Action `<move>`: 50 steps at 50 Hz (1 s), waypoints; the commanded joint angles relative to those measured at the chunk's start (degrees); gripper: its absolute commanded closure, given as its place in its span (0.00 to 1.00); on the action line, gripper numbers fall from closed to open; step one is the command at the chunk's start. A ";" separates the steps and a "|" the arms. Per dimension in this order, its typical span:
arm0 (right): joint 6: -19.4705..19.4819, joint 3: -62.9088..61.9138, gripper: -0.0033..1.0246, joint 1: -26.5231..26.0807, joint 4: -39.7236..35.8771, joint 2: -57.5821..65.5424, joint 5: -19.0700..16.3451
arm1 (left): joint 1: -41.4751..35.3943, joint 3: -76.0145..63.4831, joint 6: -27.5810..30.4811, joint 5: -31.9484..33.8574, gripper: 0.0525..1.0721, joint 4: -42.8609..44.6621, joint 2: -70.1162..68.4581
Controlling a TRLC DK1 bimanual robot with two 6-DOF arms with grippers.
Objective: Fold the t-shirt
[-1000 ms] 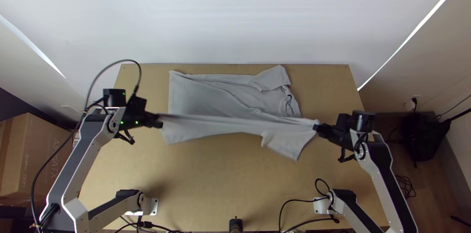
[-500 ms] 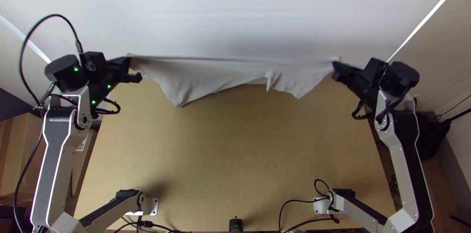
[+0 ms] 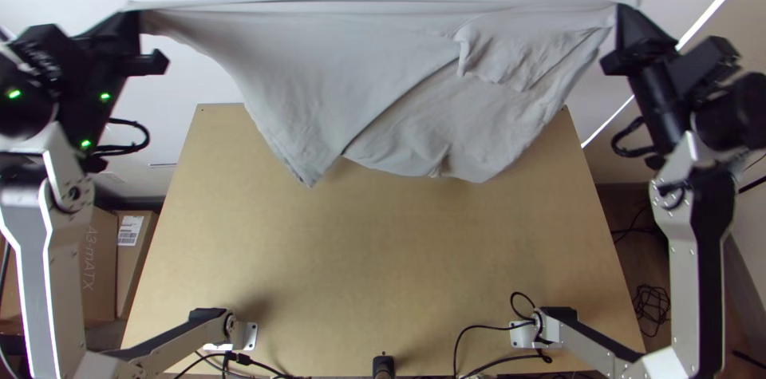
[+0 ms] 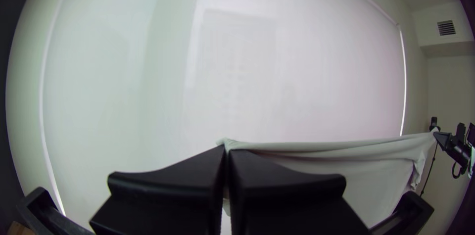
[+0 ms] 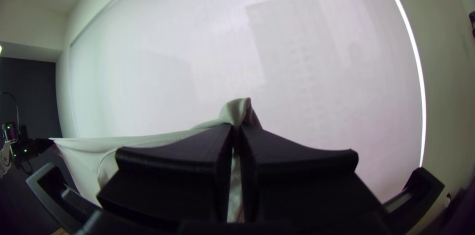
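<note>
The t-shirt (image 3: 335, 68) has been lifted higher

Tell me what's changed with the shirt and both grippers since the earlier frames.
The left gripper and right gripper rose, moving farther apart and away from the arms' bases. The t-shirt, partly spread on the table before, now hangs stretched between them. Both still grip it; nothing was let go. The table stayed put.

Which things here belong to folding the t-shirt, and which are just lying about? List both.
For the job:
- t-shirt, stretched between the grippers
- left gripper, pinching one end
- right gripper, pinching the other
- table, beneath

Lying about:
- cardboard boxes
- tangled black cable
</note>
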 commanded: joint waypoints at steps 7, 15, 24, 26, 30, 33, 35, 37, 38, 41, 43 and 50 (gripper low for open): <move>0.31 2.35 0.97 2.34 1.13 -15.77 3.53 | 1.21 4.57 -1.16 -3.49 0.98 2.29 -11.36; 2.86 2.96 0.97 2.78 -2.30 -22.97 3.44 | 1.21 6.06 -1.16 -3.23 0.98 1.32 -17.60; 4.26 5.86 0.97 2.78 -7.49 -25.35 2.74 | 1.21 6.32 -2.22 -3.14 0.98 -3.69 -21.55; 4.88 6.04 0.97 2.78 -8.01 -25.35 2.48 | 1.04 5.89 -2.57 -3.14 0.98 -4.74 -21.91; 6.11 5.60 0.97 2.78 -8.63 -25.08 1.86 | 0.68 3.69 -3.71 -3.05 0.98 -6.24 -22.78; 7.69 5.25 0.97 2.78 -9.86 -24.20 1.42 | 0.51 0.70 -4.15 -3.05 0.98 -6.68 -23.66; 8.83 4.54 0.97 2.78 -10.91 -23.85 0.98 | 0.42 -1.94 -4.24 -2.88 0.98 -6.76 -24.54; 10.50 2.70 0.97 2.78 -11.62 -23.68 0.28 | 0.42 -5.36 -4.24 -2.52 0.98 -6.85 -25.51; 11.21 1.56 0.97 2.87 -11.88 -23.68 0.02 | 0.42 -7.21 -4.24 -2.26 0.98 -6.94 -26.12; 12.88 -2.93 0.97 3.13 -12.67 -23.94 -1.39 | 0.07 -13.01 -4.24 -2.09 0.98 -6.76 -27.79; 13.40 -6.44 0.97 3.84 -13.29 -24.12 -1.74 | -0.11 -17.32 -4.15 -1.91 0.98 -6.85 -29.02; 13.32 -22.79 0.97 9.20 -13.99 -26.66 -1.92 | -0.11 -34.46 -4.15 0.73 0.98 -5.44 -33.51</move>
